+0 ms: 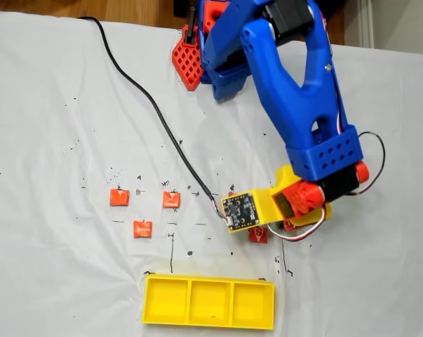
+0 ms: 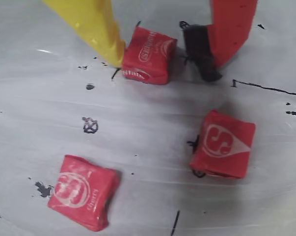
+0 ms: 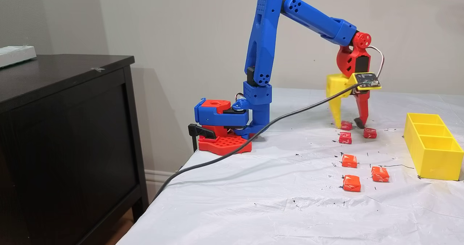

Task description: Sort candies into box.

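Pincer [image 2: 165, 56]: spread wide, tips down astride 1 candy [image 2: 148, 55] on the desk [image 3: 275, 201]. 5 more candies lie loose nearby. Box [image 1: 208, 302]: 3 compartments, bare.

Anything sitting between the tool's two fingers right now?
Yes. In the wrist view one red candy lies on the cloth between the yellow finger and the red finger, touching the yellow tip, with a gap to the red one.
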